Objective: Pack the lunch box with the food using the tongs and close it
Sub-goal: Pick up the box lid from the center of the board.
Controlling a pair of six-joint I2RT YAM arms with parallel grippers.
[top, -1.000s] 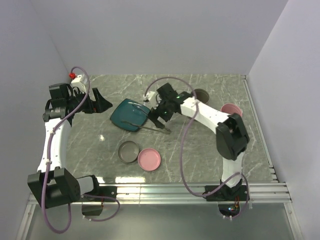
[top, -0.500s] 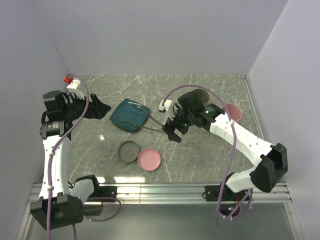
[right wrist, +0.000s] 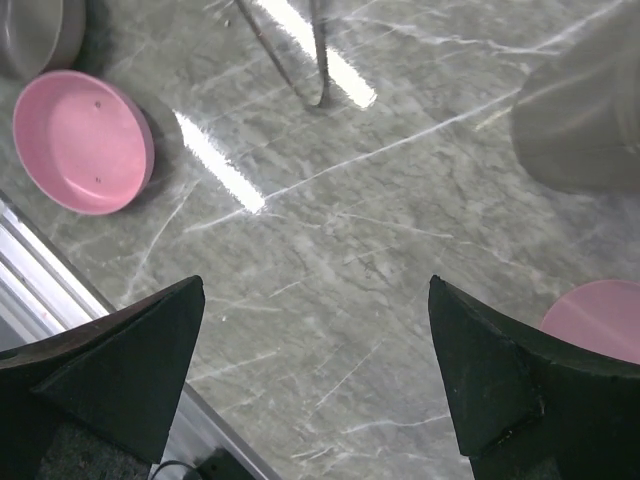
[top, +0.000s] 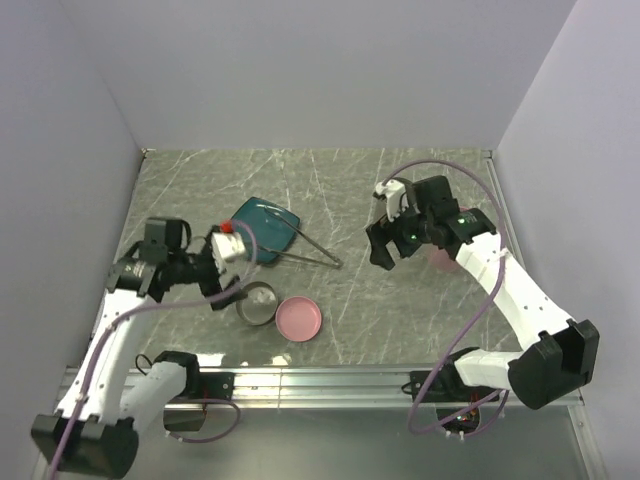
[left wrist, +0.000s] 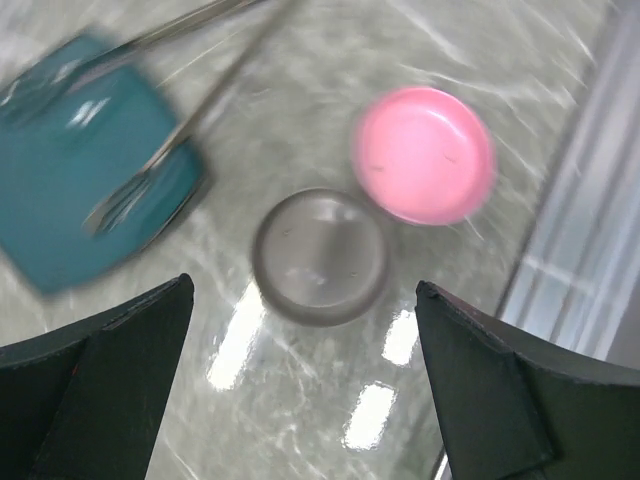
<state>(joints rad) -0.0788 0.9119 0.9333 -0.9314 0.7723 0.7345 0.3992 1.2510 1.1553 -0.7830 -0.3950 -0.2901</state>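
Teal plate — marble table

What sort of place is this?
Likely a robot test booth, not a kitchen: a left arm and right arm bolted by a metal rail, plain walls boxing in a marble-look table.

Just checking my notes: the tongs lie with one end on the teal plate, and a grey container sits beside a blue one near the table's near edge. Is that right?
Not quite. The container beside the grey container is a pink container, not blue, as the left wrist view shows. The tongs do lie with one end on the teal plate.
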